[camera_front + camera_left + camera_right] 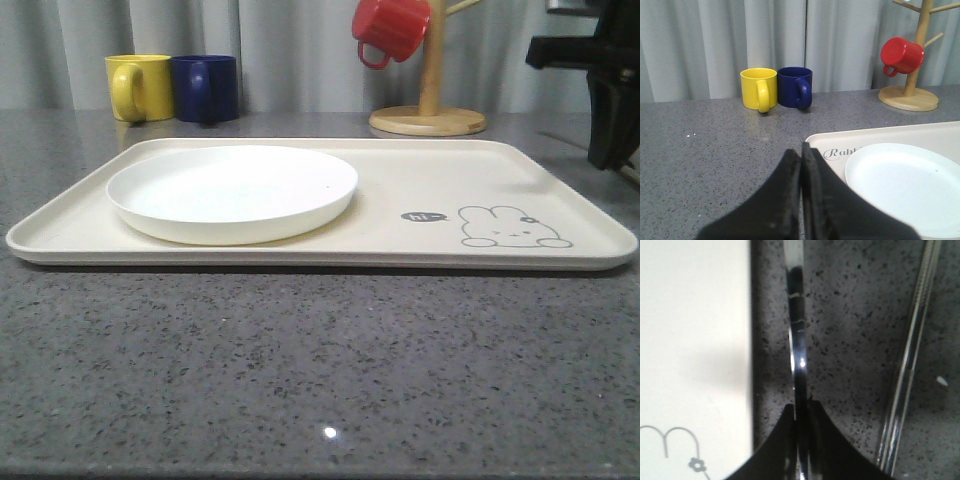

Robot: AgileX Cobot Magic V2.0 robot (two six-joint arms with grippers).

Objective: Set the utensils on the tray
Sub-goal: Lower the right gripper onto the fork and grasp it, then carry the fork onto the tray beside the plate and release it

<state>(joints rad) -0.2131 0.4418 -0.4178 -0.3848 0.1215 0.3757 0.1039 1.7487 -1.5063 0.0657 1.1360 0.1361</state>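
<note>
Between the right gripper point(801, 412) fingers: a clamped utensil handle point(798, 340).
Lift straight, clearing the tray point(695, 340) rim beside it; left gripper point(801, 160) is closed, empty.

The tray point(560, 200) has a small dark speech bubble point(423, 216) on its right part, just left of the drawn rabbit point(512, 228). The word in the bubble looks like "hi", but it is tiny and hard to read. In the left wrist view, grey curly letters point(839, 152) on the tray say "Rabb", and then the plate point(905, 187) hides the rest of the word.
</note>
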